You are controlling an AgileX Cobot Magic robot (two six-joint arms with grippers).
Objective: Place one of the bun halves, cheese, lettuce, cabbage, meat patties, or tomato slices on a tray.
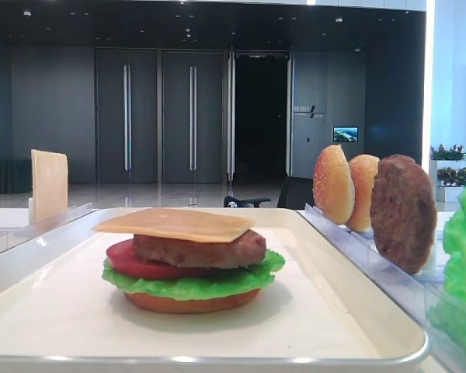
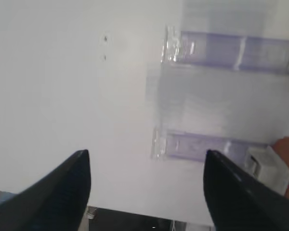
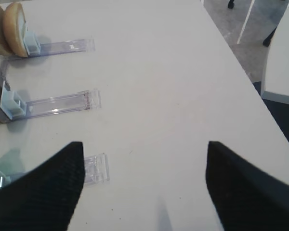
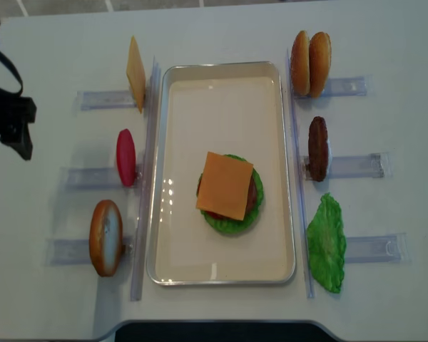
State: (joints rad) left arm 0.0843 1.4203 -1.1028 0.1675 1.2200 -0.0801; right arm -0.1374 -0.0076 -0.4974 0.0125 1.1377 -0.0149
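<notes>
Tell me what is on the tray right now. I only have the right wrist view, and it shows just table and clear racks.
Observer: One stack sits on the tray, with the cheese lying flat on top.
Operator: What is under the cheese?
Observer: From the top down: a meat patty, a tomato slice, lettuce and a flat bun half.
Operator: Where is the left gripper?
Observer: The left gripper is open and empty over bare table, left of the racks and off the tray.
</notes>
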